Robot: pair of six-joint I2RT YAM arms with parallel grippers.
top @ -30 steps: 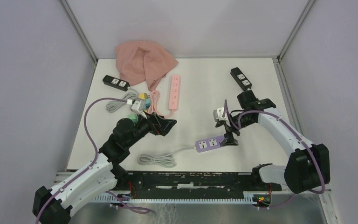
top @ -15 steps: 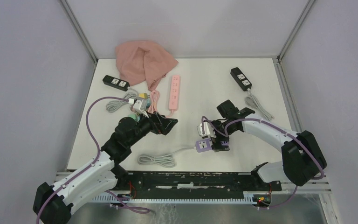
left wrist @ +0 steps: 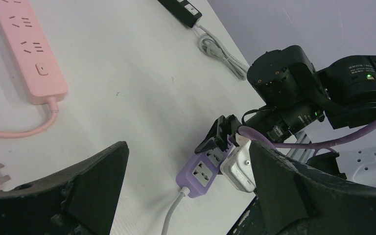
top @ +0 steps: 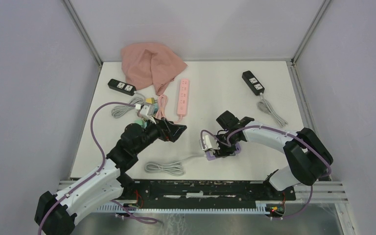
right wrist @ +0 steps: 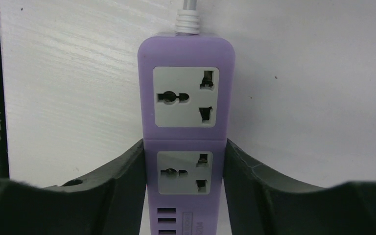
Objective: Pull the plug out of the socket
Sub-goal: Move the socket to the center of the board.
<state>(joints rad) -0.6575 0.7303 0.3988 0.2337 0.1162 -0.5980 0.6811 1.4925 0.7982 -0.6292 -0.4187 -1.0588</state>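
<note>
Two empty sockets (right wrist: pixel 186 97) show on the purple power strip (right wrist: pixel 186 139) lying on the tabletop (right wrist: pixel 298 73). Our right fingers (right wrist: pixel 122 171) clamp its sides, and our left fingers (left wrist: pixel 93 181) stand apart. We judge this the bracing step; next we need to find the plug.

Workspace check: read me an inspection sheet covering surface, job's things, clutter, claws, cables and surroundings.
Surface: white table, flat.
Job's things: purple strip, both visible sockets empty.
Clutter: pink cloth, pink strip, left black strip, right black strip.
Claws: right claw closed on the purple strip's sides; left claw open over the table.
Cables: near coil running to the purple strip; far coil by the right black strip.
Surroundings: grey walls; metal rails and a worn black beam at the table's edges.
</note>
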